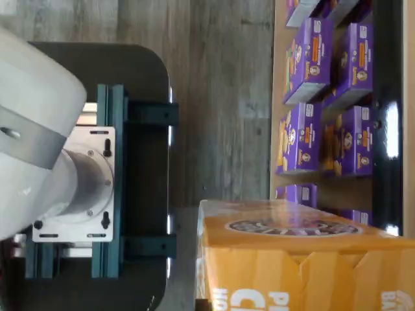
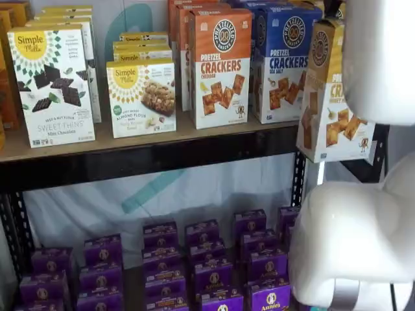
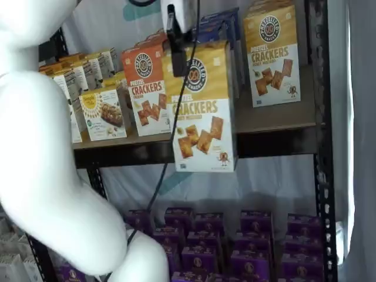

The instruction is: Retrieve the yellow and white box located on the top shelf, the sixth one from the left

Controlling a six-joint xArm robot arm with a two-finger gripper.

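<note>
Wooden boards on black metal uprights fill both shelf views, with a pale cloth hung behind; the top shelf (image 2: 149, 139) carries a row of cartons, and purple boxes (image 2: 207, 265) crowd the lower level. The yellow and white box (image 3: 202, 106) hangs clear of the board, out in front of the rail, its white lower end dropping past the shelf edge; it sits at about three o'clock from the orange-topped carton (image 3: 147, 88), and a second yellow carton (image 3: 271, 53) stands on the board at about two o'clock from it. The gripper (image 3: 176, 38) comes down from twelve o'clock with a cable beside it; its black fingers are clamped on the top of the held box. In the wrist view the box's yellow top (image 1: 292, 227) with its dark round logo lies close to the camera, the purple boxes beyond it.
</note>
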